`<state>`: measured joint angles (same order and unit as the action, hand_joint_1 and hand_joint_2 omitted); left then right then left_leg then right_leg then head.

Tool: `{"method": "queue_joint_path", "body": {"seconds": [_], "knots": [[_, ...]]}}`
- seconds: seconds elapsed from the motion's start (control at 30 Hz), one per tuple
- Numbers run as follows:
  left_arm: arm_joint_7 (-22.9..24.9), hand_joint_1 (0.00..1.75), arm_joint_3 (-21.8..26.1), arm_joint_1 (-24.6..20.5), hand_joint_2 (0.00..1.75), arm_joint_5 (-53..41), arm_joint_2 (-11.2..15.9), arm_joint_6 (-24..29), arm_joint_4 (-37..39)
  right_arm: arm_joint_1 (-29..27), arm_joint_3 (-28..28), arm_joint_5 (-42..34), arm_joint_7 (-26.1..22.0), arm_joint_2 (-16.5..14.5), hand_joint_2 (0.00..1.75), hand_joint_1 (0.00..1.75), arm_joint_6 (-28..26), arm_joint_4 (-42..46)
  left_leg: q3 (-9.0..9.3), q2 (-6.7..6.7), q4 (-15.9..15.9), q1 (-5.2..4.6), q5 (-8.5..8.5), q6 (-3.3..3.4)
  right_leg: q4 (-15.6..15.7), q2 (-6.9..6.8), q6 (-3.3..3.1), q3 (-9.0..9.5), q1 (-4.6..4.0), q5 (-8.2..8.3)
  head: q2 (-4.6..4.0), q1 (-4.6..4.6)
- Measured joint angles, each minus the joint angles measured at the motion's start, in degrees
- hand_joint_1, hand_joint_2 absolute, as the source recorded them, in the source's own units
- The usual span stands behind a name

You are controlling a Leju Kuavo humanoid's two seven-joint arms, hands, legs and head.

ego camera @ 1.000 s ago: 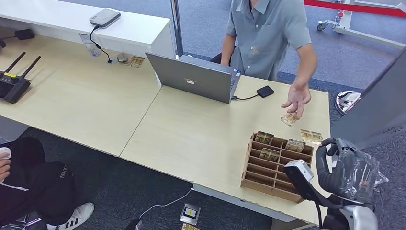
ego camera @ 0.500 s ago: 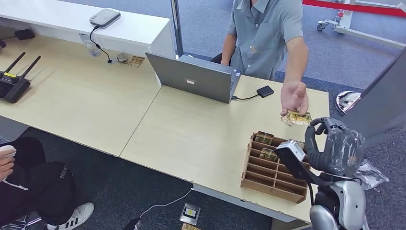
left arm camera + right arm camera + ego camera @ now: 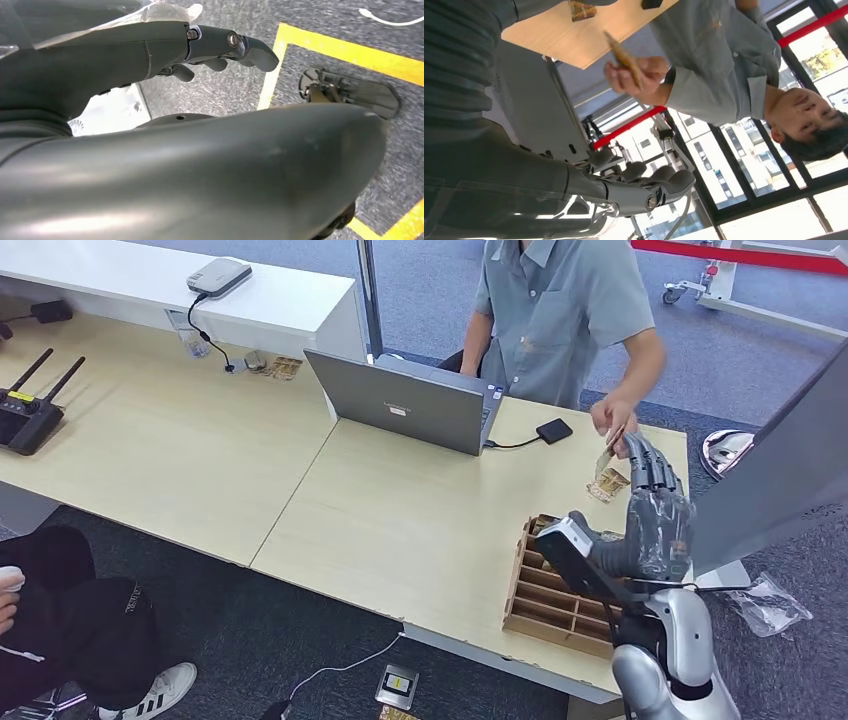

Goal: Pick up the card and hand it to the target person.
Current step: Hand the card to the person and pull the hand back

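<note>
Reaching up at lower right of the head view, the right hand [image 3: 655,502] is raised over the desk edge, fingers spread apart and extended toward the person, nothing in them. In the right wrist view the same right hand [image 3: 644,187] shows its fingers loosely apart, empty. The card [image 3: 608,448] is pinched in the person's hand [image 3: 612,422] at right of centre, just beside the robot fingertips, tilted on edge; in the right wrist view the card [image 3: 623,57] sits between the person's fingers [image 3: 634,80] near top centre. Another small card packet [image 3: 607,485] lies flat on the light wood desk [image 3: 420,530] just below the person's hand. A wooden slotted organizer [image 3: 545,595] sits on the desk at lower right, partly covered by the robot arm. An open grey laptop [image 3: 400,400] stands at upper centre, with a small black box [image 3: 554,430] cabled beside it. A router with antennas [image 3: 30,410] lies at far left. The left hand [image 3: 220,47] hangs over grey floor with yellow tape lines [image 3: 350,52], fingers slightly curled and apart, holding nothing.
</note>
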<state>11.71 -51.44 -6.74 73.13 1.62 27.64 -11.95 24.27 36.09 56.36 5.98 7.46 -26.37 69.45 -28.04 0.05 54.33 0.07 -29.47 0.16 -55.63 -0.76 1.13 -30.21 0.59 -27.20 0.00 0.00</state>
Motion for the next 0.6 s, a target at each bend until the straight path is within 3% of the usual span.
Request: {"method": "queue_joint_path", "body": {"seconds": [0.6], "knots": [[1.29,0.00,0.47,-0.10,0.00,0.44,-1.73,6.56,-0.48,1.42,4.68,-3.74,0.96,-0.15,1.75,0.00,0.11,-2.58,-0.01,-0.09,0.03,0.00,-0.01,-0.01,-0.03,-0.10,-0.01,0.00,-0.01,-0.04,0.00,0.00]]}}
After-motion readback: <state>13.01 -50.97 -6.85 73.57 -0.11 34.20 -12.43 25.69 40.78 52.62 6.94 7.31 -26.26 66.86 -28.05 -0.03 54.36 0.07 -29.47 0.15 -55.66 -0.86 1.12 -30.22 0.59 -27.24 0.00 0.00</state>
